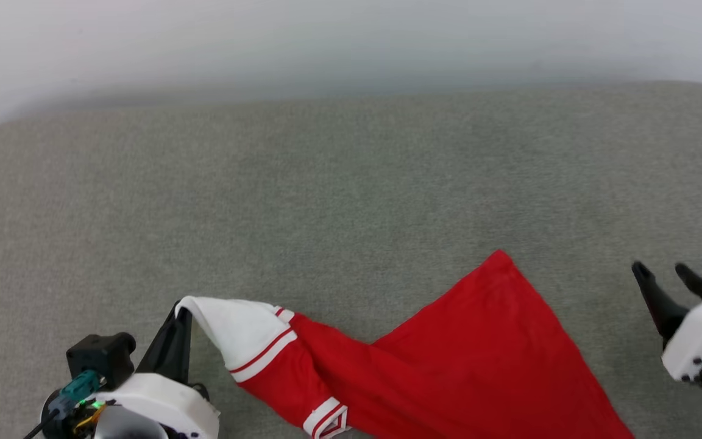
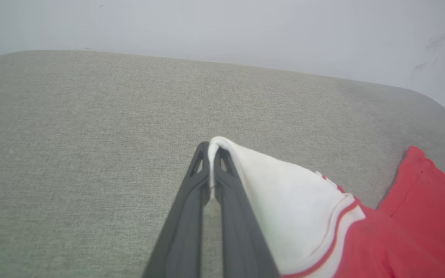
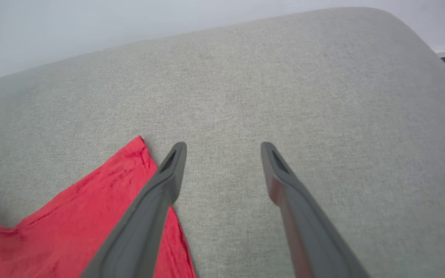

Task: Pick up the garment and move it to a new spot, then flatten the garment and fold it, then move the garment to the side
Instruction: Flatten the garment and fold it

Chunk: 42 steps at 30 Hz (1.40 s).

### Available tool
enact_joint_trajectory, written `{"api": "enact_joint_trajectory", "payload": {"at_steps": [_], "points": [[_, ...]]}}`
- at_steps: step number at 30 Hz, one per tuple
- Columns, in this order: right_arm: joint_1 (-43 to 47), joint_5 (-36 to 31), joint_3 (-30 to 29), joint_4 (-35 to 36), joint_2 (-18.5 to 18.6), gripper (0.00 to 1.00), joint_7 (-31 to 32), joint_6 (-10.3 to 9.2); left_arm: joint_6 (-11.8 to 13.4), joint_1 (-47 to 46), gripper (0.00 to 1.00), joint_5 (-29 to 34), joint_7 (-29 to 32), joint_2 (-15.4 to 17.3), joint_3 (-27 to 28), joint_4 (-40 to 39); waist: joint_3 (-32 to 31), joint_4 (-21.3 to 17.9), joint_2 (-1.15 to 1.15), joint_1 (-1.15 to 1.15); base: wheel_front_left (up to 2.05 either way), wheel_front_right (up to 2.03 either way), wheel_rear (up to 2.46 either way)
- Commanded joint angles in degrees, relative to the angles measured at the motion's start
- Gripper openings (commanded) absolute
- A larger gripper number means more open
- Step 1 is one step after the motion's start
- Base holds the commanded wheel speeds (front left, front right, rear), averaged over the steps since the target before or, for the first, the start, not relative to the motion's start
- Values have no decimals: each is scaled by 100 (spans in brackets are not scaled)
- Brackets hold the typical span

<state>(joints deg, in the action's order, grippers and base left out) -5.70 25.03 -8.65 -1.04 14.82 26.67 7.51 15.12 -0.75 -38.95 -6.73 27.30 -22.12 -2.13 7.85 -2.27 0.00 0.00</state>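
Garment (image 1: 479,360) pinched in left end effector (image 2: 209,149), right end effector (image 3: 223,147) agape.

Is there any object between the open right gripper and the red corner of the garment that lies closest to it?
Nothing visible stands between them. Between the right gripper and the garment there is only bare grey padded surface, and the red corner lies on its left. The left gripper is shut on the white sleeve.

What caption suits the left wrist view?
Left gripper shut on the white sleeve of the garment, grey surface behind.
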Motion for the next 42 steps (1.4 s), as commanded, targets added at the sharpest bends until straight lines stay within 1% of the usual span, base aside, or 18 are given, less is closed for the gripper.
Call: {"api": "enact_joint_trajectory", "payload": {"at_steps": [1,4,5,10,12,15,17,21,24,25,26,28,32,35,40,42], "points": [[-339,63,182,-60,98,100,104,-4,-30,-174,0,58,-43,-34,-41,-48,282,227,0,0,0,0,0],[-761,127,477,-152,249,100,555,-4,-64,-362,0,112,-73,-95,-95,-91,463,363,0,0,0,0,0],[-761,127,477,-152,249,100,555,-4,-64,-362,0,112,-73,-95,-95,-91,463,363,0,0,0,0,0],[-1381,250,937,-291,378,100,1947,-4,-120,-625,0,204,-109,-170,-180,-148,750,549,0,0,0,0,0],[-1591,312,1076,-359,357,100,2451,-4,-144,-737,0,226,-117,-200,-222,-164,856,617,0,0,0,0,0],[-1788,335,1286,-431,349,100,3007,-4,-191,-881,0,261,-150,-243,-264,-179,1031,714,0,0,0,0,0],[-1901,334,1492,-535,348,100,3318,-4,-228,-983,0,294,-206,-302,-301,-165,1173,782,0,0,0,0,0],[-1893,377,1671,-723,343,100,3533,-4,-256,-1069,0,299,-251,-352,-333,-131,1279,821,0,0,0,0,0],[-1808,448,1816,-1005,311,100,3728,-4,-283,-1109,0,275,-281,-366,-351,-78,1327,837,0,0,0,0,0],[-1774,503,1843,-1093,279,66,3817,-4,-287,-1123,0,271,-291,-368,-353,-66,1332,840,0,0,0,0,0],[-1759,541,1870,-1150,248,40,3886,-4,-293,-1134,0,264,-299,-368,-353,-55,1332,840,0,0,0,0,0],[-1770,592,1904,-1202,230,0,3918,-4,-299,-1144,0,253,-305,-361,-348,-31,1318,837,0,0,0,0,0],[-1863,607,1915,-1247,244,0,3910,-4,-310,-1122,0,245,-304,-357,-354,21,1235,836,0,0,0,0,0],[-1988,624,1914,-1185,304,0,3708,-3,-307,-1084,0,212,-310,-344,-342,55,1135,822,0,0,0,0,0],[-2300,514,1863,-995,472,0,2977,-3,-326,-1162,0,229,-352,-237,-242,136,830,745,0,0,0,0,0],[-2360,423,1829,-1034,487,0,2684,-3,-355,-1290,0,265,-338,-132,-202,195,659,691,0,0,0,0,0]]}}
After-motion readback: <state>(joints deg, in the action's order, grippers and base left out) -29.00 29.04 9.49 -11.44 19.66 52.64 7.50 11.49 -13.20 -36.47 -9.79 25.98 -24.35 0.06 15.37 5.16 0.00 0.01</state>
